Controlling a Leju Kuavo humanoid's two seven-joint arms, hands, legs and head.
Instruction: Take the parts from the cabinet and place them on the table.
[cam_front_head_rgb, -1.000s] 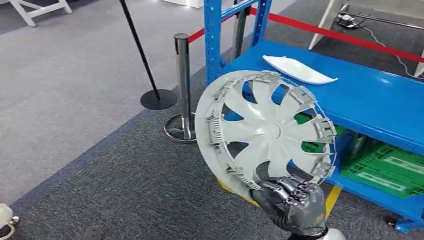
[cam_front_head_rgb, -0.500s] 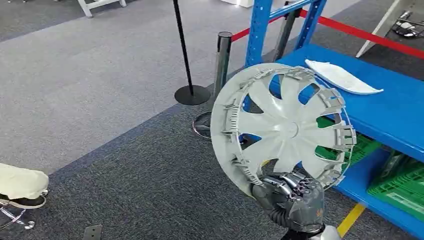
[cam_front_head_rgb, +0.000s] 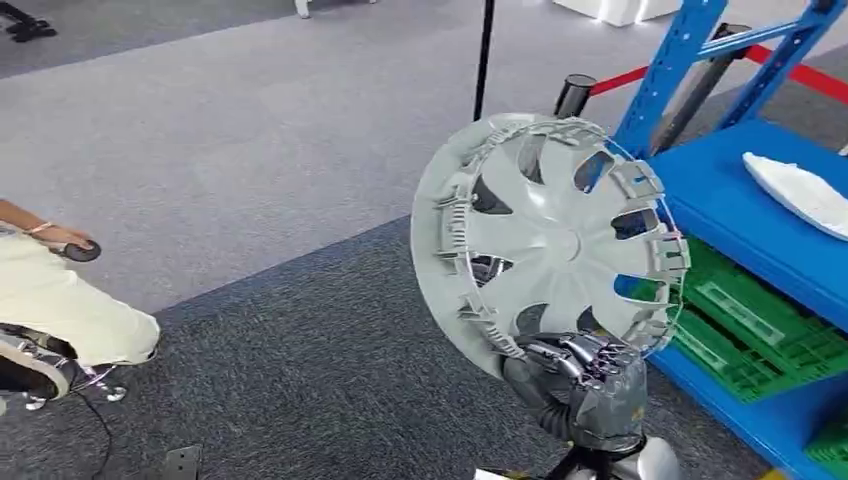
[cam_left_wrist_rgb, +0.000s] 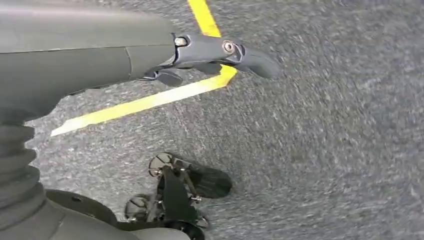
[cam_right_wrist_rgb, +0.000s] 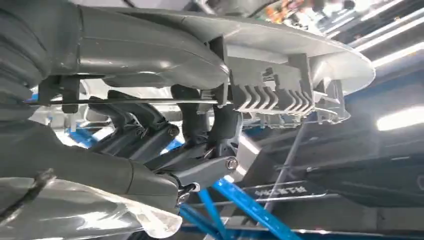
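So the right hand (cam_front_head_rgb: 590, 385) has its fingers clamped on the bottom rim of a grey hubcap (cam_front_head_rgb: 555, 240), holding it upright with the ribbed, clip-lined back side facing the head camera. The cap stands straight up above the hand, so the spokes and rim clips fan out over the knuckles. From the right wrist camera you can see the dark fingers (cam_right_wrist_rgb: 150, 130) wrapped over the rim edge and the wire ring of the hubcap (cam_right_wrist_rgb: 280, 60), thumb on one side and fingers on the other, so it's a solid grip.

Off to the right of that hand is the blue cabinet (cam_front_head_rgb: 740, 200), with a white part (cam_front_head_rgb: 800, 190) lying on its upper shelf, well apart from the hubcap. Green crates (cam_front_head_rgb: 760, 330) sit on the lower shelf, just right of the hand. Behind the hubcap there's a stanchion post (cam_front_head_rgb: 573, 95) with a red belt (cam_front_head_rgb: 620, 78).

The left hand (cam_left_wrist_rgb: 210, 55) hangs over grey carpet (cam_left_wrist_rgb: 325, 150) and a yellow floor line (cam_left_wrist_rgb: 150, 100), nothing in it, fingers loosely apart.

Far left of the right hand, a person's leg (cam_front_head_rgb: 70, 300) in light trousers is at the frame edge.
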